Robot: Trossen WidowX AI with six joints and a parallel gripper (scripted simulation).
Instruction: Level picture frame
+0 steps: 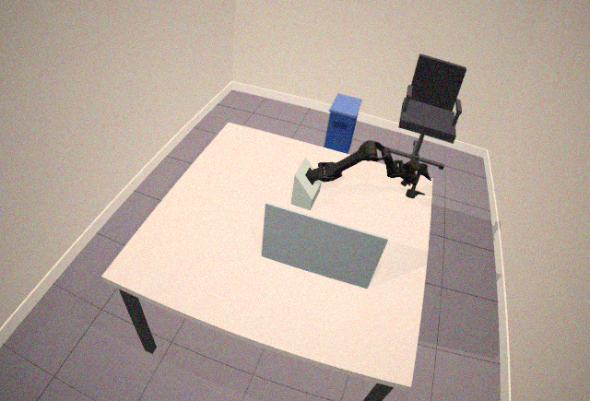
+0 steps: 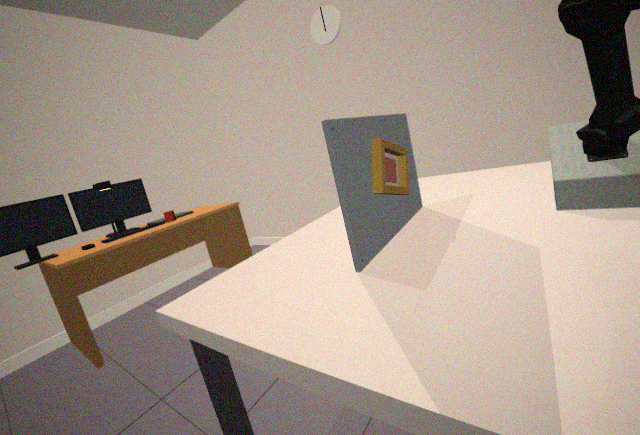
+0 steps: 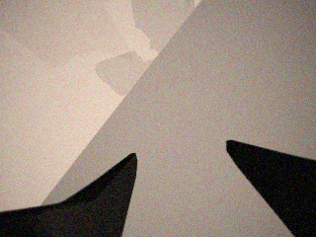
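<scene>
A yellow picture frame (image 2: 377, 169) with a red picture (image 2: 391, 169) hangs on the grey upright panel (image 2: 345, 177) in the exterior view. It is crooked: its near, left side is higher than its far, right side against the panel's top edge. The screw and the notched strip are hidden. The top view shows only the panel's back (image 1: 321, 246), so the frame is hidden there. My gripper (image 1: 427, 185) (image 3: 180, 151) is open and empty, well away from the frame, near the table's edge beside the chair. It is out of the exterior view.
The panel stands on the pale table (image 1: 200, 244) (image 2: 289, 306). The arm's base sits on a pale green sloped block (image 1: 301, 194) (image 2: 594, 193). A blue cabinet (image 1: 341, 124) and a black office chair (image 1: 429, 118) stand beyond the table. A desk with monitors (image 2: 111, 205) is at the left.
</scene>
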